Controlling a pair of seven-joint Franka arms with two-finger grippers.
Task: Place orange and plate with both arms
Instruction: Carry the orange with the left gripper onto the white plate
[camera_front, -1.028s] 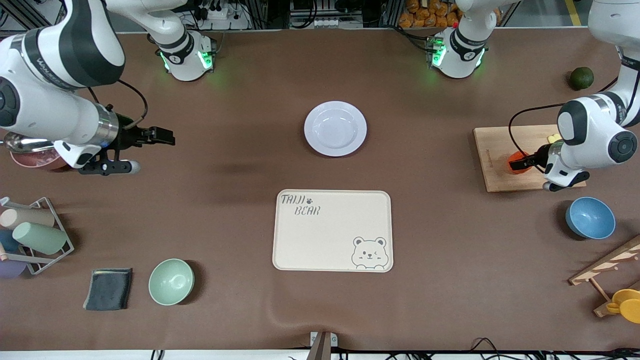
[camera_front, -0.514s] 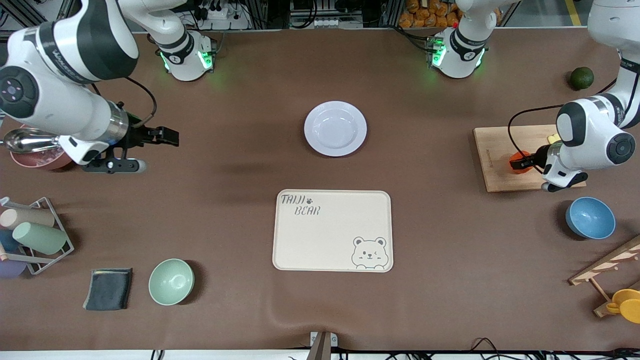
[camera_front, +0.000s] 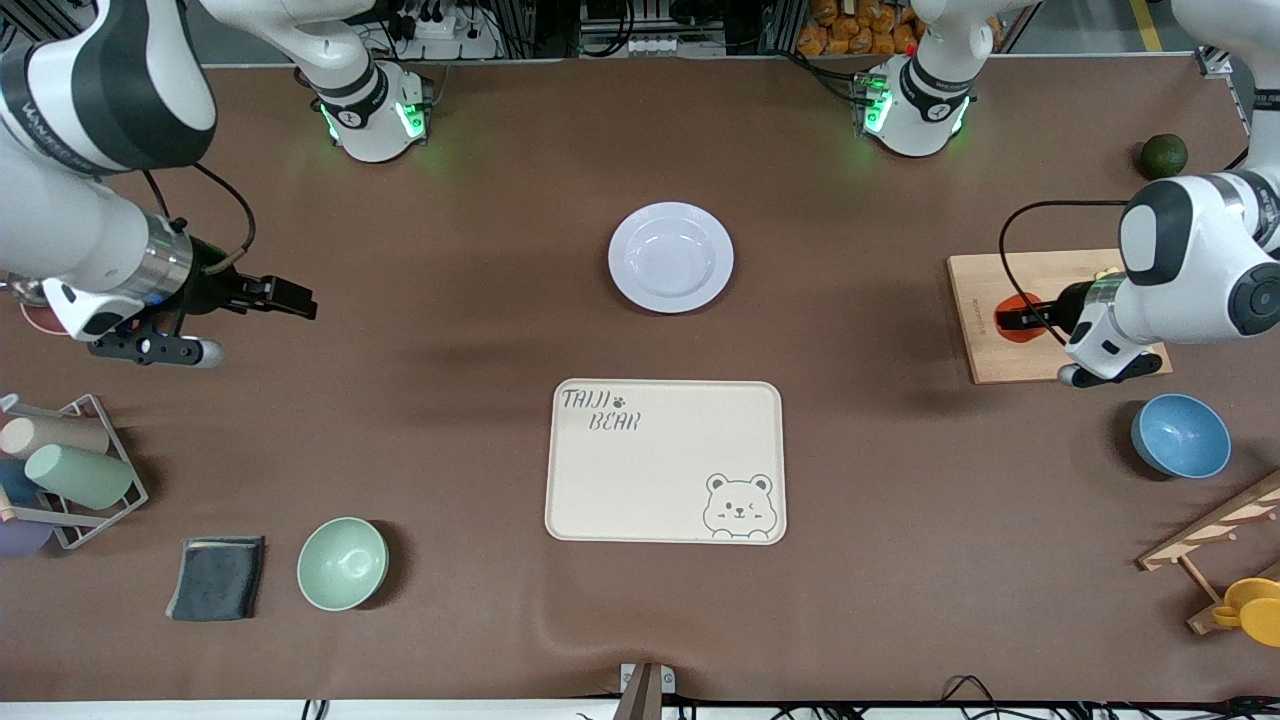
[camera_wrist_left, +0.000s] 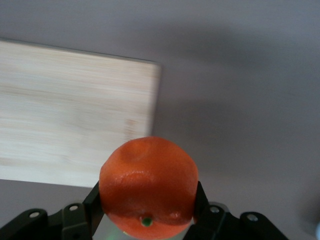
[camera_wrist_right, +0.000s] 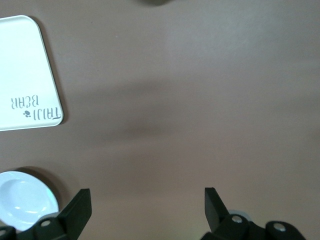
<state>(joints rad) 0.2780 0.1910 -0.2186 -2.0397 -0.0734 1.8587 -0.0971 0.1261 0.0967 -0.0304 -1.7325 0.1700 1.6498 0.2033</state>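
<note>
The orange (camera_wrist_left: 148, 186) is pinched between the fingers of the left gripper (camera_front: 1012, 319), held just over the edge of the wooden board (camera_front: 1040, 285) that faces the middle of the worktop (camera_front: 480, 200), at the left arm's end; the left wrist view shows the fruit clear of the board with the brown surface under it. So the pickup of the fruit looks done, while carrying it and setting it down are still to come. The plate (camera_front: 671, 257) lies untouched in the middle of the worktop, nearer the robots' bases than the cream tray (camera_front: 665, 461) with the bear print, and apart from it. The right gripper (camera_front: 285, 294) hangs over bare worktop toward the right arm's end, its fingers spread wide with nothing between them, well apart from the plate; in its wrist view the plate's rim and a corner of the tray show. By my judgement the plate has not yet been grasped, so the right arm's whole share of the task remains, and neither thing has reached its final place.
</note>
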